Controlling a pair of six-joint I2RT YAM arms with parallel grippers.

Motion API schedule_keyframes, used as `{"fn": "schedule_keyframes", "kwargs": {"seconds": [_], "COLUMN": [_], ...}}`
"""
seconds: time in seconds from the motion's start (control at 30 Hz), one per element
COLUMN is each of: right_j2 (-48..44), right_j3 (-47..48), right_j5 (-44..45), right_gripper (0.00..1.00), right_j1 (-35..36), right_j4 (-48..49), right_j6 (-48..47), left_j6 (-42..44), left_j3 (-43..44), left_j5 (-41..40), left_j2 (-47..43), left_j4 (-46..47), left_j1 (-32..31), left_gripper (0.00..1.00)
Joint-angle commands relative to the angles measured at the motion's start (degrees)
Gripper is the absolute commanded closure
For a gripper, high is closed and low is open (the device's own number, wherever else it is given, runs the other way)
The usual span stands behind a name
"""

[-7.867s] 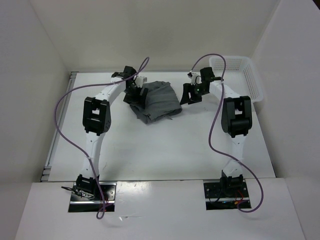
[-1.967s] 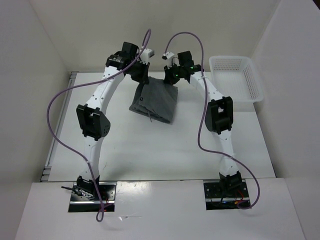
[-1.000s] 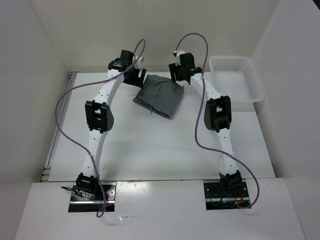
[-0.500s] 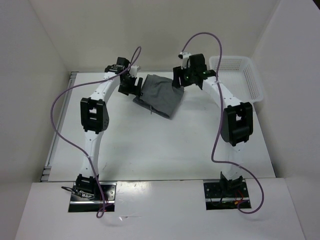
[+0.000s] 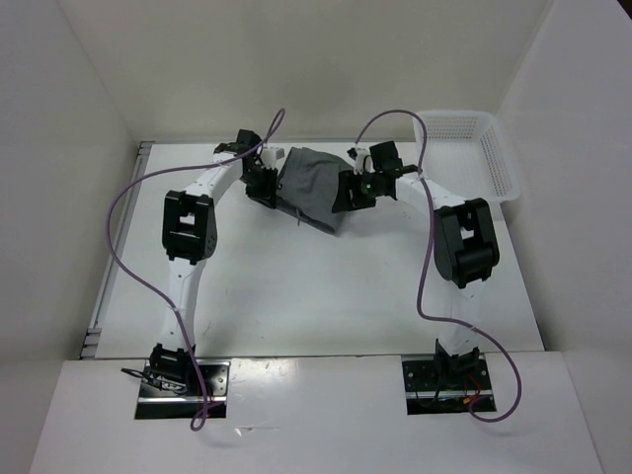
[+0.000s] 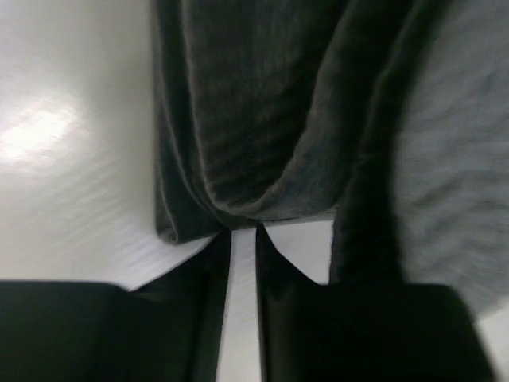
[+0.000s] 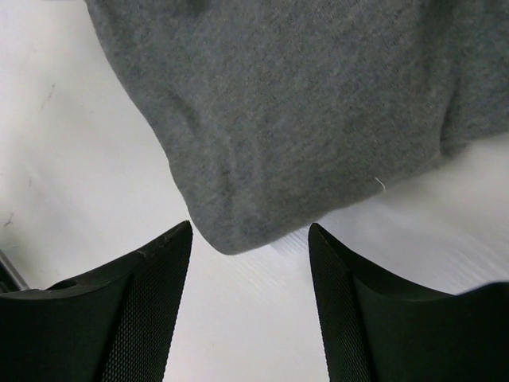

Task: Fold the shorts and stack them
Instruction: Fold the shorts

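Right gripper (image 5: 347, 196) held beside the shorts (image 5: 312, 183), lying far-left to near-right.

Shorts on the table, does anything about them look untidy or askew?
Somewhat. The shorts lie skewed to the edges of the table, their left side is bunched in loose folds, and the drawstring sticks out at the near side.
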Motion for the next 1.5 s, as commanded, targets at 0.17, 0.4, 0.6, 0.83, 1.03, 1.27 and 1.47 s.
{"fn": "schedule_keyframes", "kwargs": {"seconds": [0.17, 0.4, 0.6, 0.83, 1.03, 1.27, 1.47], "right_j2": [4.20, 2.36, 3.94, 6.23, 6.75, 7.28, 7.81], "right_j3": [-0.39, -4.33, -2.59, -1.97, -1.44, -0.91, -0.39], "right_j5": [-1.44, -2.59, -2.59, -1.97, -1.97, -1.45, -1.44], "right_gripper": [0.32, 0.32, 0.30, 0.42, 0.42, 0.43, 0.43], "right_j1": [-0.36, -0.36, -0.36, 0.16, 0.16, 0.69, 0.69], "right_j4": [4.46, 4.99, 6.56, 7.10, 7.62, 7.62, 7.62], "right_j6": [3.29, 5.13, 7.86, 9.62, 8.48, 8.47, 8.47], "left_j6": [0.21, 0.21, 0.21, 0.21, 0.21, 0.21, 0.21], "left_j3": [-7.80, -14.13, -14.66, -11.25, -2.54, 3.62, 2.84], "left_j5": [1.76, 0.54, -0.08, -1.14, 2.47, 1.60, -0.70], "left_j2": [-0.44, -5.27, -10.37, -10.91, -6.08, 1.30, 2.72], "left_j4": [3.47, 5.23, 5.23, 4.70, 3.03, 1.36, 0.84], "left_j1": [-0.95, -0.95, 0.37, 3.18, 4.59, 3.54, 0.81], "left_gripper": [0.87, 0.97, 0.90, 0.66, 0.47, 0.44, 0.42]}}
